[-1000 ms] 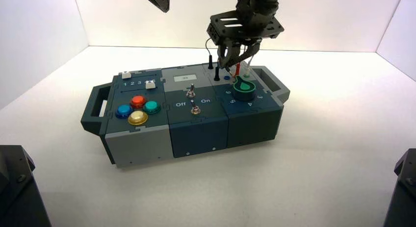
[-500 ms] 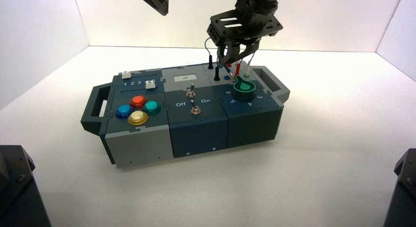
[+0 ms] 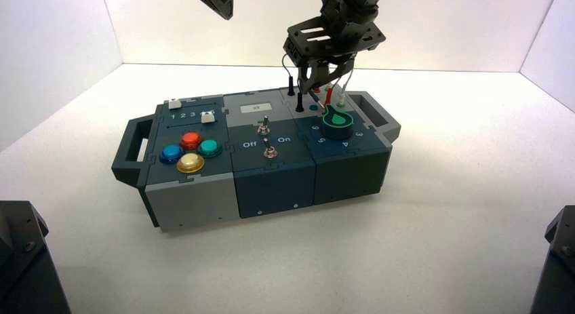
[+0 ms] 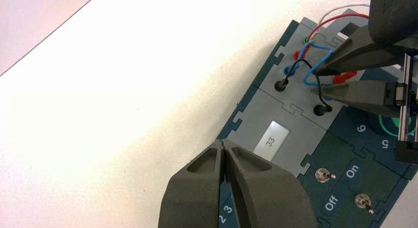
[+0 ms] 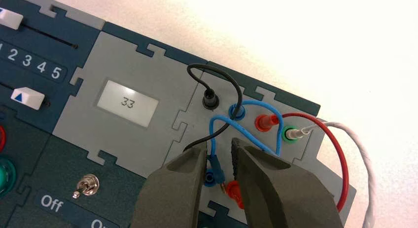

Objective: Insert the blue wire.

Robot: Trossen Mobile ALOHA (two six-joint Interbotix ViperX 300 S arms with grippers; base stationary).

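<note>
Blue plug sat between the open fingers.
The right gripper (image 5: 217,161) stood open around the blue wire (image 5: 246,120); the left gripper (image 4: 225,151), farther off, was closed and empty.

Black wire (image 5: 224,107) end behind right tool (image 5: 217,159)

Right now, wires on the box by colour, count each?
Blue wire: 1
Black wire: 1
Red wire: 1
White wire: 1
Total: 4
</note>
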